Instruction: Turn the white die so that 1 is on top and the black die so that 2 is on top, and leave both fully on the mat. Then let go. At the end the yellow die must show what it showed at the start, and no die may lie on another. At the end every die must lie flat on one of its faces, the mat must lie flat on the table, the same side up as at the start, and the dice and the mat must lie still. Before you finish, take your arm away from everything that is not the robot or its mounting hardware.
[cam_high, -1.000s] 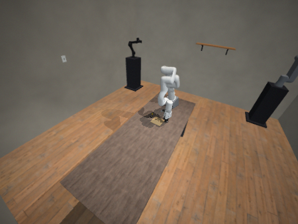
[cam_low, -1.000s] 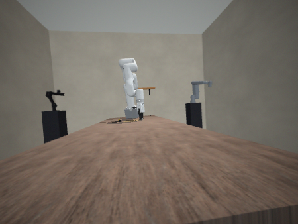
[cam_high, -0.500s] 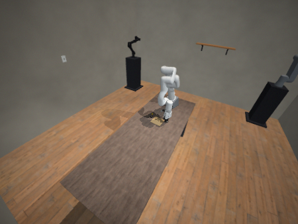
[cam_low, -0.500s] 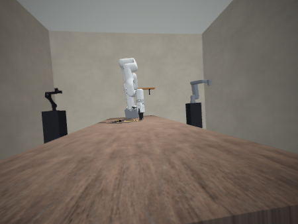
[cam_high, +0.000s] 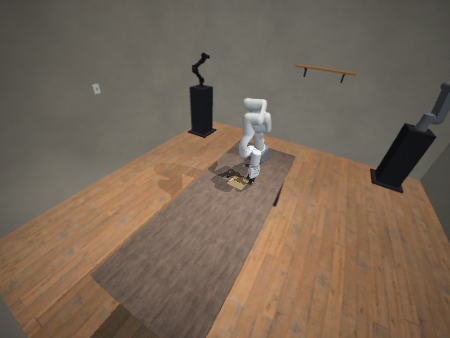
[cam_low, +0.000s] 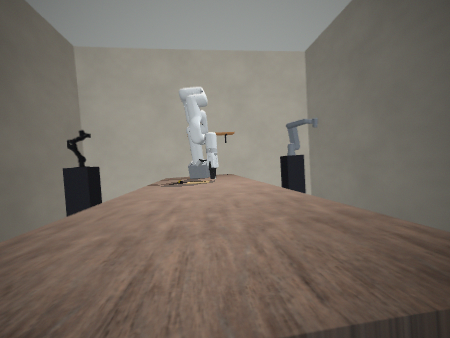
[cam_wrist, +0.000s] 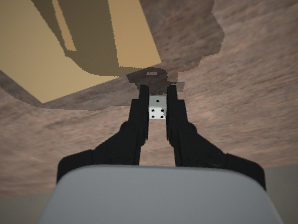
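Note:
In the wrist view my gripper (cam_wrist: 157, 97) is shut on the white die (cam_wrist: 158, 110), held between the two black fingertips. The die's face toward the camera shows several black pips. It sits over the brown table top, just off the corner of the tan mat (cam_wrist: 65, 45). In the top view the gripper (cam_high: 251, 180) is at the right edge of the mat (cam_high: 237, 183), close to the arm's base. A small dark speck with a yellow one (cam_high: 229, 173) lies at the mat's far left; I cannot tell these dice apart or read their faces.
The long brown table (cam_high: 200, 225) stretches toward the camera. The arm's base (cam_high: 262, 154) stands at its far end. Black pedestals with other arms (cam_high: 201, 110) (cam_high: 402, 155) stand on the wooden floor. A shelf (cam_high: 325, 70) hangs on the wall.

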